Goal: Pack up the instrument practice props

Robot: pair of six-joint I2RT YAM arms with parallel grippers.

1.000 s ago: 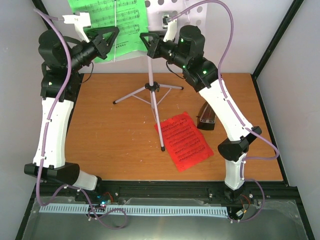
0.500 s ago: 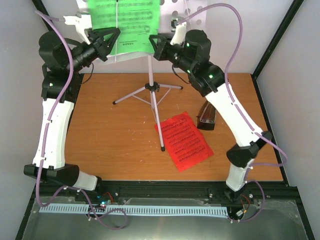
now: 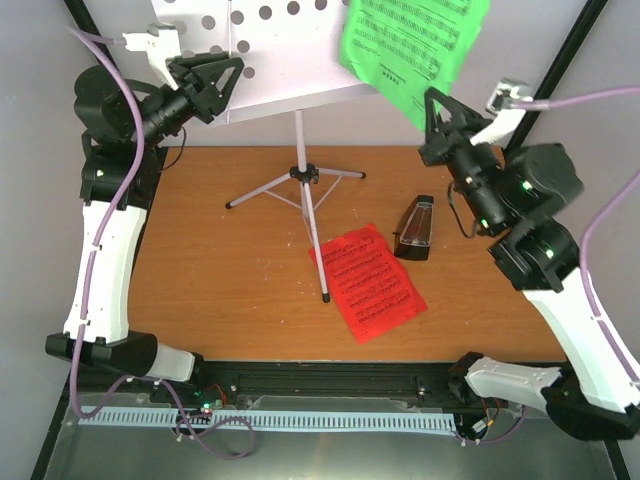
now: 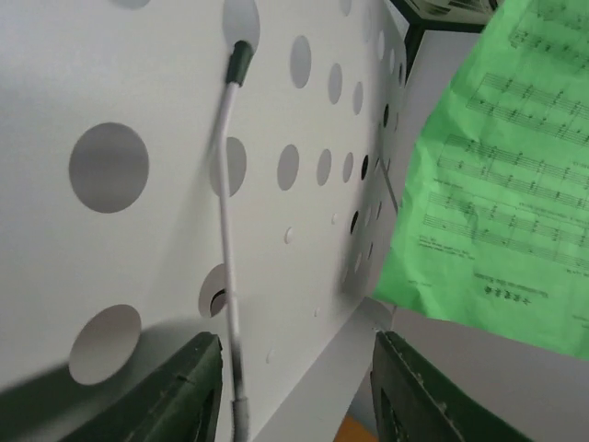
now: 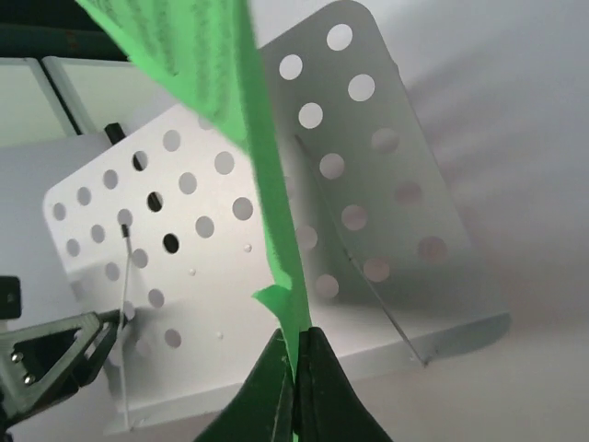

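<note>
The green music sheet [image 3: 415, 45] is pinched in the closed right gripper [image 3: 432, 105], aloft and just right of the music stand [image 3: 285, 75], whose thin page-holding rod is straddled by the parted left gripper [image 3: 225, 85].

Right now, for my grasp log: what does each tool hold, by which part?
The right tool pinches the green music sheet by its right edge. The left tool is open around the music stand's thin page-holding rod, holding nothing.

Green sheet [image 5: 276, 230] pinched edge-on between fingers [image 5: 258, 396], perforated stand desk [image 5: 446, 281] behind
</note>
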